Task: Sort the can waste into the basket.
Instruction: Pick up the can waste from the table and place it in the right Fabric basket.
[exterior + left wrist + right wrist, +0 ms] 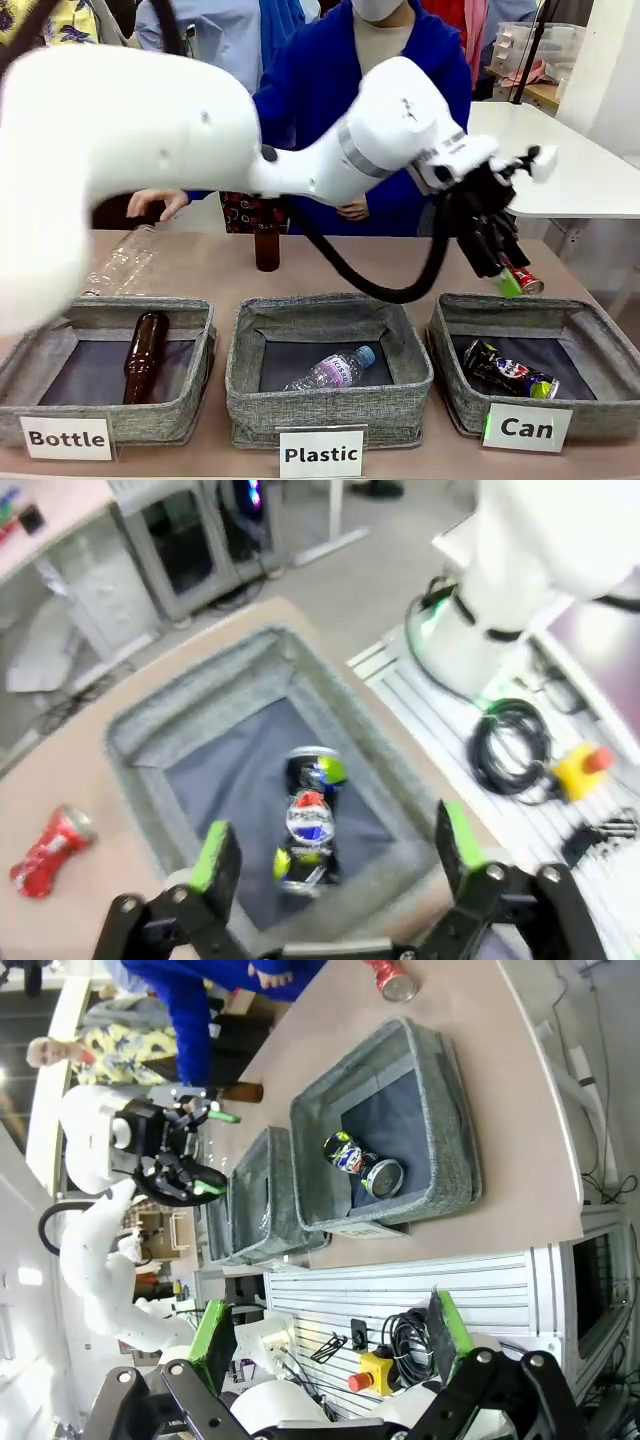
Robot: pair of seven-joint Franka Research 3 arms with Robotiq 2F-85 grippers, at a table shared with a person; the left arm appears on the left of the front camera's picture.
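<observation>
Trouble is likeliest around the red can point(523, 281), the 1 piece of can waste not yet sorted. It lies on its side on the desk point(330, 268), near the far rim of the basket point(600, 412) signed "Can" but not touching it. The black can point(508, 372) already lies on that basket's dark floor.

The left pincer point(500, 262) hangs over the basket with its 2 fingers spread wide and nothing between them. Its wrist camera looks straight down at the black can point(305, 820), with the red can point(48, 852) off to one side, outside the grey wall point(150, 730). The right pincer point(330, 1328) is also spread and empty, held back on the robot's side of the desk.

A dented can on its side will probably roll. If 1 pad touches it first, it could be pushed away toward the desk edge. Its crumpled skin gives the pads poor purchase, so it may twist or slip out on the lift. A low sideways approach could also snag the basket's soft rim and drag the basket.
</observation>
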